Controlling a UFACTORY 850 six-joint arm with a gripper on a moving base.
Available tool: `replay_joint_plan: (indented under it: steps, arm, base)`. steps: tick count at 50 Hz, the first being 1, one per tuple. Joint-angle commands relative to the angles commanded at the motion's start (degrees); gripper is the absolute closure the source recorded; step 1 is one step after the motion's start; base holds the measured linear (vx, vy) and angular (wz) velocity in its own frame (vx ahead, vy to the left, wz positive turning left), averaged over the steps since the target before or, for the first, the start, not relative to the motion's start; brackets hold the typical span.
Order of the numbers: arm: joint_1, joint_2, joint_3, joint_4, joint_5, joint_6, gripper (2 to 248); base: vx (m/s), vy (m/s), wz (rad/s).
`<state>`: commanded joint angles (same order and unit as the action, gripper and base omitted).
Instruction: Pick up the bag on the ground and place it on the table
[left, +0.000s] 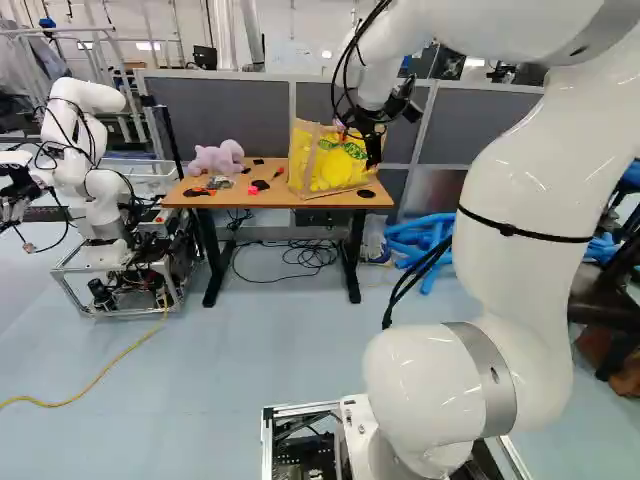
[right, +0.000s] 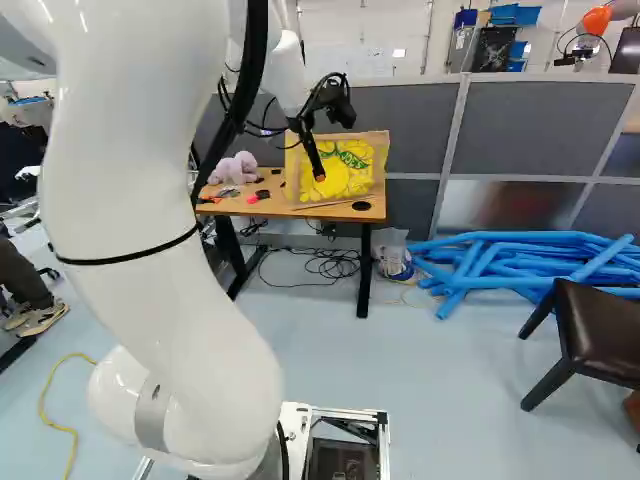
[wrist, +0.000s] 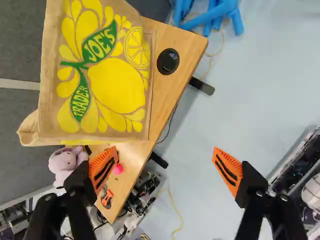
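Far left in the left base view, another robot (left: 100, 190) sits on its metal frame, yellow cable (left: 95, 382) on the floor beside it. Next, the table (left: 235, 201), wood top, black legs, black cables (left: 310, 255) on the floor under it. On its left part: purple stuffed toy (left: 217, 157), small tools (wrist: 106, 198) in front of it, then a small pink thing (wrist: 118, 169). Right of those, the yellow lemon-print bag (left: 335, 165) stands upright on the tabletop. The gripper (right: 319, 177) hangs in front of the bag, fingers spread wide, nothing between them; wrist view has the bag ahead of the fingers and off to one side, outside the grip. Can't tell from here how near the closer finger is to it. Black round piece (right: 361, 206) near the table's right end. Past the table, a pile of blue tubes (right: 500, 262) on the floor, then a dark chair (right: 600, 330) at the right of the right base view.
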<state>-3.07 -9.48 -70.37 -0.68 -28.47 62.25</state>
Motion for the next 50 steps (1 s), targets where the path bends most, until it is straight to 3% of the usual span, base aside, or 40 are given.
replay_joint_plan:
  steps: [50]
  arm:
    - [1.51,12.49,32.05,0.34,38.47,-30.52,3]
  base:
    - [0.0,0.0,0.0]
